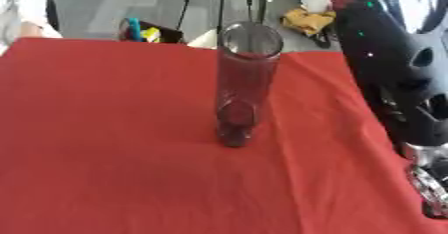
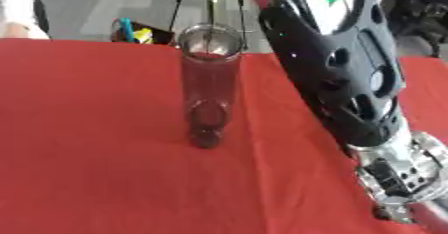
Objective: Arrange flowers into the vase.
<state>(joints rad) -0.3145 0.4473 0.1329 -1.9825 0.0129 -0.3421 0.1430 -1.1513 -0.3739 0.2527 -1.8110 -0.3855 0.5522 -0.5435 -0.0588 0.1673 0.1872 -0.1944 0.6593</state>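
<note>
Tipping is the main risk, I judge: the vase (image 1: 248, 83), tall, narrow and clear, stands upright mid-worktop on the red cloth (image 1: 105, 143), and the right arm (image 2: 341, 73) passing just beside it could knock it over. One vase and one arm show; no flower lies on the cloth. The left hand is not visible, so its fingers cannot be told.

Red cloth (image 1: 105, 143) over table; grey tiled floor (image 1: 131, 3) behind, black tripod legs (image 1: 188, 3), yellow rag (image 1: 306, 20) on floor.
</note>
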